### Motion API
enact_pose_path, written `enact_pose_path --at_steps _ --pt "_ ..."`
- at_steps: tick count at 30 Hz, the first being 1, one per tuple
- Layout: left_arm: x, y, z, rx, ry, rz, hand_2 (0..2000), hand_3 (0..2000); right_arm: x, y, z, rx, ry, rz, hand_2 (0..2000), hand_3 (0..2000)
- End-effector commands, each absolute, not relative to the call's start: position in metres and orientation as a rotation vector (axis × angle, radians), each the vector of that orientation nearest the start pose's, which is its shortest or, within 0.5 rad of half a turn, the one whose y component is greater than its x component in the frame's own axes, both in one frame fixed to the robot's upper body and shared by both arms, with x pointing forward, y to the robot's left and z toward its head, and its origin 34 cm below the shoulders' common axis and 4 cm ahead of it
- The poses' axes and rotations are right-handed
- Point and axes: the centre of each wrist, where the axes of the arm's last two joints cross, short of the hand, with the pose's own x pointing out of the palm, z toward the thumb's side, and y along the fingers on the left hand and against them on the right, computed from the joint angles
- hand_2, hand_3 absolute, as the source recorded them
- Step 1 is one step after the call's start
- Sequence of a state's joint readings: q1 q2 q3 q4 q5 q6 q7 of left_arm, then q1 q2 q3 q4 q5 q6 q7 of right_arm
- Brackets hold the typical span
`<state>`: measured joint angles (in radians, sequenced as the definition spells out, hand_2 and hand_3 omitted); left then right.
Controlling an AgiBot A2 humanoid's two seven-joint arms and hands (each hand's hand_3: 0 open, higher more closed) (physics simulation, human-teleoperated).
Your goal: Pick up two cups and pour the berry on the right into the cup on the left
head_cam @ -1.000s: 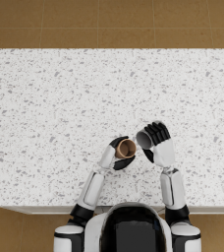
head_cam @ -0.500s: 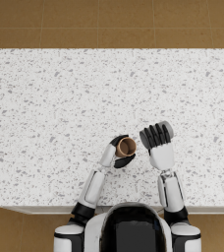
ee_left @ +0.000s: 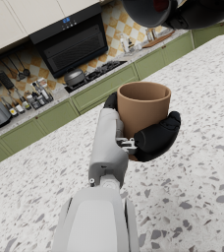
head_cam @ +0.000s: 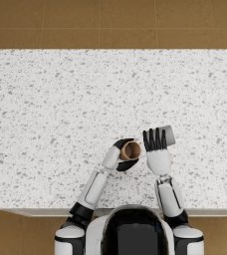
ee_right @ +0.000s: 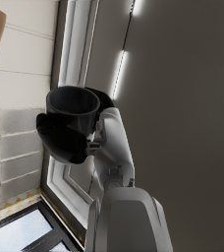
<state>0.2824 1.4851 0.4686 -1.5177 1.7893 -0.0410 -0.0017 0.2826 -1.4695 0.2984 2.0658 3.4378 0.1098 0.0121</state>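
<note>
- Left hand (head_cam: 121, 155) wraps its fingers around the brown cup (head_cam: 131, 150), holding it upright above the table (head_cam: 46, 109).
- Right hand (head_cam: 156, 148) grips the dark cup (head_cam: 166, 134), which lies tipped on its side, just beside the brown one.
- Something red shows inside the dark cup in the left wrist view.
- White speckled terrazzo covers the table; brown tiled floor (head_cam: 110, 22) lies beyond.
- Green cabinets (ee_left: 109, 86) and a stove (ee_left: 92, 71) line the far wall.

- Right hand (head_cam: 156, 144) has rolled further into its pouring tilt over the past second; its fingers now point toward the far side of the desk.
- Grey cup (head_cam: 167, 135) has moved right, away from the brown cup (head_cam: 130, 150); the two rims are now apart.
</note>
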Motion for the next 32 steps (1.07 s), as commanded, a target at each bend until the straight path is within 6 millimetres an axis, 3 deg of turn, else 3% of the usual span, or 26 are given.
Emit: enact_pose_path --at_steps 1,10,32 --pt "0.2613 0.0866 0.1496 0.533 0.090 -1.995 2000 1280 0.2167 -0.1368 0.2810 -1.845 0.805 0.565 2000 1280" --pt "0.2625 0.0863 0.1538 0.528 0.070 -1.986 2000 1280 0.2175 -0.1413 0.2805 -1.866 0.929 0.414 2000 1280" --pt "0.2576 0.0898 0.1495 0.516 0.077 -1.984 2000 1280 0.2181 -0.1413 0.2749 -1.868 0.957 0.427 2000 1280"
